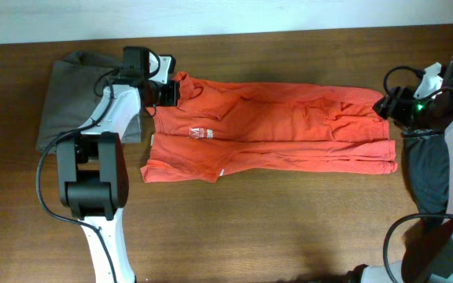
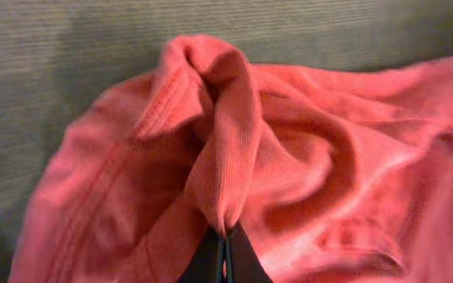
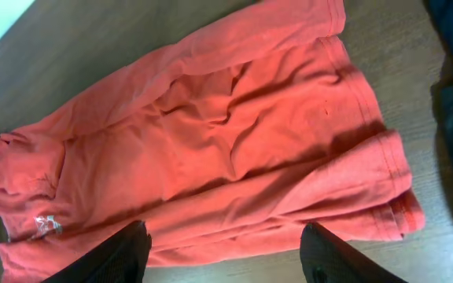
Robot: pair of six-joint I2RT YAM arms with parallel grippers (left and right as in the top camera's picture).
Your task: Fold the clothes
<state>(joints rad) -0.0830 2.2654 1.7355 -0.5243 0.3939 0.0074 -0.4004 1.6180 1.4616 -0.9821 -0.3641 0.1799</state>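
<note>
The orange-red T-shirt (image 1: 274,130) lies folded lengthwise across the table, white lettering (image 1: 201,133) at its left part. My left gripper (image 1: 171,93) is at the shirt's upper left corner, shut on a pinched ridge of its fabric (image 2: 222,149). My right gripper (image 1: 385,104) is open and empty above the shirt's right end; its fingers (image 3: 222,251) frame the shirt's near edge (image 3: 234,157). A grey-brown garment (image 1: 73,98) lies left of the shirt under the left arm. A dark blue-grey garment (image 1: 427,169) lies at the right.
The wooden table (image 1: 274,228) runs wide in front of the shirt. A pale wall strip (image 1: 226,14) borders the far edge. The arm bases (image 1: 93,189) stand at the front left and front right.
</note>
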